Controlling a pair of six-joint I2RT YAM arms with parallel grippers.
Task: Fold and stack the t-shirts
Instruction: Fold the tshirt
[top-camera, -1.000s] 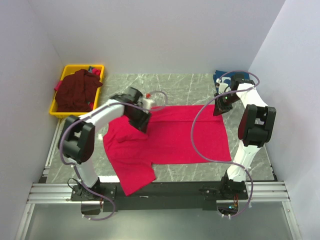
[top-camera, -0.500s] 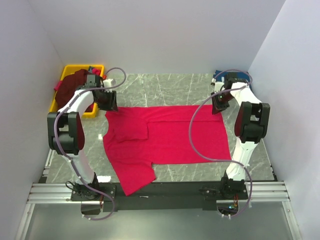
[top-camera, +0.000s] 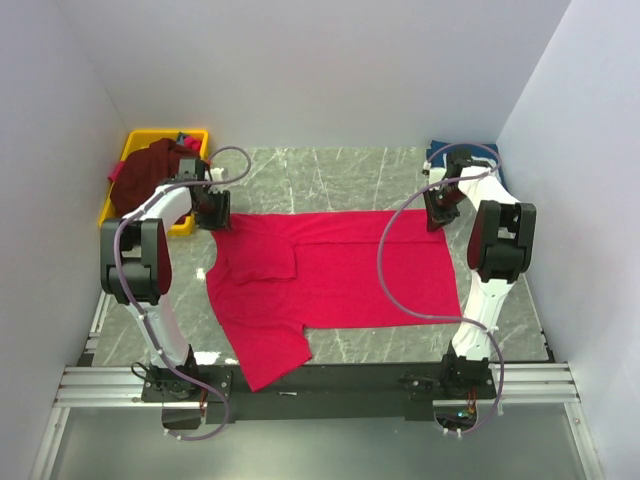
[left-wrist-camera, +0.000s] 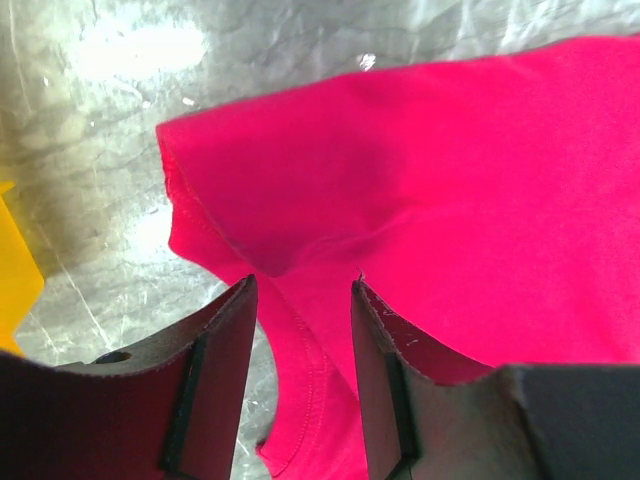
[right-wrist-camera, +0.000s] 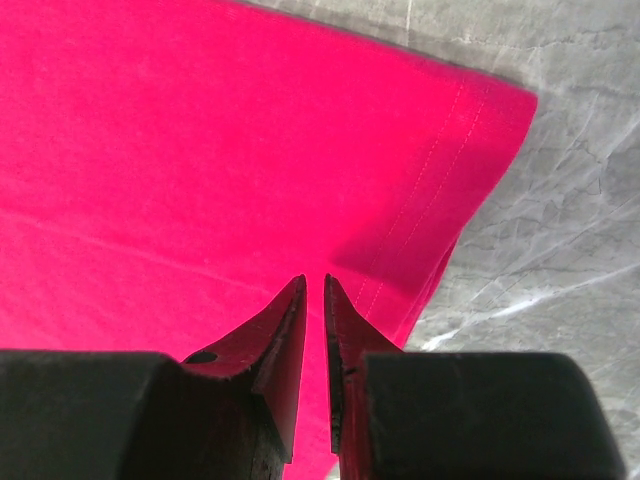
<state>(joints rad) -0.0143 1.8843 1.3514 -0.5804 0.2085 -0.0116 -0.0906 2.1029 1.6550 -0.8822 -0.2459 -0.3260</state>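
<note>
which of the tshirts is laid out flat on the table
The bright red t-shirt, spread open on the table. The dark maroon one lies heaped in the yellow bin at far left.

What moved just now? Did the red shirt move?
The left gripper swung from over the shirt to its far left corner, by the yellow bin, jaws open. The right gripper stayed at the far right corner. The shirt looks unmoved.
</note>
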